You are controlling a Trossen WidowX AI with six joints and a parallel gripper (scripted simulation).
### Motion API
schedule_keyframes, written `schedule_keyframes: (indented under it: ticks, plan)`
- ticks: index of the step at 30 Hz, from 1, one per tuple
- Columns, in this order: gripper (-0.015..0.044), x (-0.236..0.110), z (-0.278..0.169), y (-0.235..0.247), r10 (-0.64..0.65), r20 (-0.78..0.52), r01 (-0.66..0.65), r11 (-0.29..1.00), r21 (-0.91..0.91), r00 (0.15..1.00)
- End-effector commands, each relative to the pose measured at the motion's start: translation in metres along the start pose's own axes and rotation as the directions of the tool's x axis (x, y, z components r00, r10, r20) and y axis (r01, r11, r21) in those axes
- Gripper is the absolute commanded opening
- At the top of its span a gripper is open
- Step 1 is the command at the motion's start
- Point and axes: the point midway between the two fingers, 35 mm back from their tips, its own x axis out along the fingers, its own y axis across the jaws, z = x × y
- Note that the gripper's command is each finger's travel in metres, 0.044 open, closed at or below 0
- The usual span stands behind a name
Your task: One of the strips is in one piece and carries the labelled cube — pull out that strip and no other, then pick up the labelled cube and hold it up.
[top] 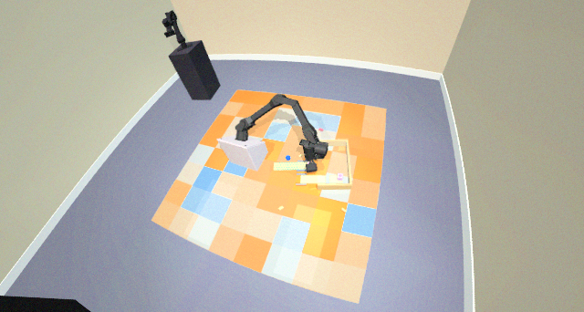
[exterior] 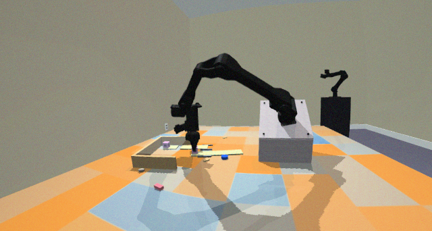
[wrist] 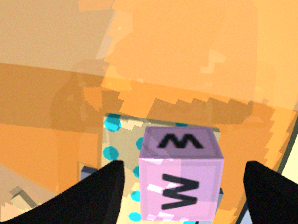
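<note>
Your gripper [top: 311, 167] [exterior: 194, 149] [wrist: 185, 171]: fingers parted, gripping nothing, straddling the labelled cube [exterior: 194, 150] [wrist: 180, 175], apparently for a side-on grasp. Dotted strip [top: 288, 166] [exterior: 223, 152] [wrist: 120, 172]: beneath cube and fingers, seemingly pulled out.

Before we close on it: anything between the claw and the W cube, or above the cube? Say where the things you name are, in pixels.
Nothing visible. The W cube [wrist: 181, 182] sits on the dotted strip [wrist: 111, 153] [top: 288, 166], between the open fingers, with visible gaps either side.
</note>
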Motion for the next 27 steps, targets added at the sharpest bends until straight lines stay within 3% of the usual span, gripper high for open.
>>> schedule_keyframes:
  ticks: [1, 11, 14, 24, 27]
  plan:
    - [0.025, 0.0114, -0.0026, 0.0024, 0.008, -0.008, -0.008, 1.0, 0.005, 1.0]
    - [0.025, 0.0138, -0.0028, 0.0026, 0.008, -0.008, -0.008, 1.0, 0.005, 1.0]
    - [0.0171, 0.0116, -0.0026, 0.0011, 0.004, -0.007, -0.004, 1.0, 0.003, 1.0]
    - [0.0105, 0.0116, -0.0026, 0.0011, 0.004, -0.007, -0.004, 1.0, 0.003, 1.0]
    - [0.0026, 0.0111, -0.0031, 0.0013, 0.004, -0.007, -0.004, 1.0, 0.003, 1.0]
